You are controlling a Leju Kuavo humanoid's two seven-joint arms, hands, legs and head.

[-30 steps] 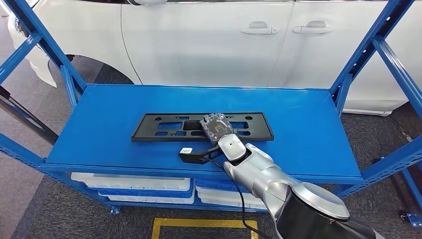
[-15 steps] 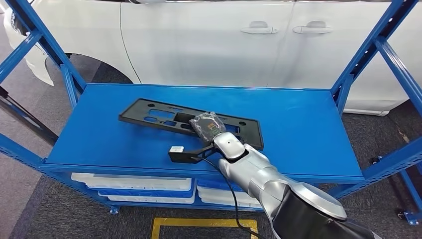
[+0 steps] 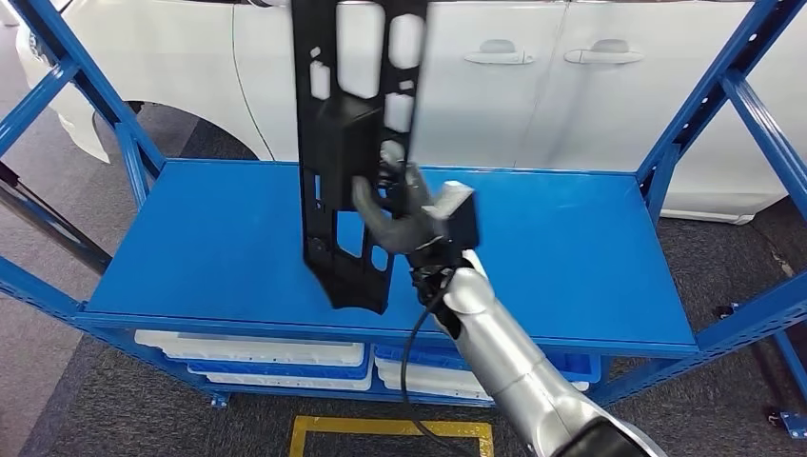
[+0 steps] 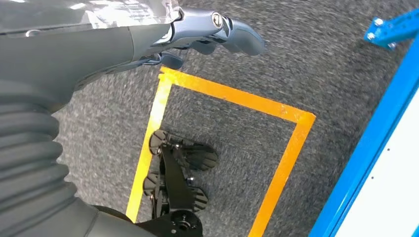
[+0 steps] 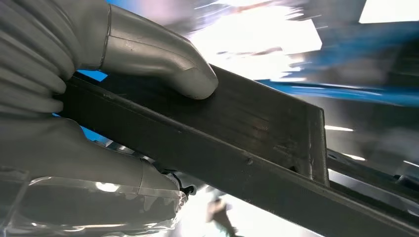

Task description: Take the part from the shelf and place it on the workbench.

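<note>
Part (image 3: 347, 143): long, flat, black, full of holes; held up on end in the air above the shelf top, not touching it; top end past the top edge of the head view; lower end hung near the front edge of the shelf; seen close in the right wrist view as a dark bar (image 5: 237, 148) with a raised rim.

Right hand (image 3: 404, 219): wrapped around the part near its middle; fingers closed on it; in the right wrist view, thick grey thumb (image 5: 163, 59) pressed on one face of the bar and the rest of the hand under it; small black camera box with a white cap just beside the wrist.

Right arm (image 3: 504, 352): silver; came up from the lower right; black cable hung along it.

Left hand (image 4: 197, 37): hung low over the floor; held nothing; dark fingers (image 4: 237, 37) curled in a bit; cannot tell if fully closed.

Shelf (image 3: 571, 248): blue flat top with blue slanted posts at both sides; white and blue trays (image 3: 257, 357) on the level below.

Car (image 3: 533, 86): white; right behind the shelf; two door handles in sight.

Floor (image 4: 316, 64): dark grey carpet; yellow tape square (image 4: 222, 94) on it, near the blue shelf foot.
</note>
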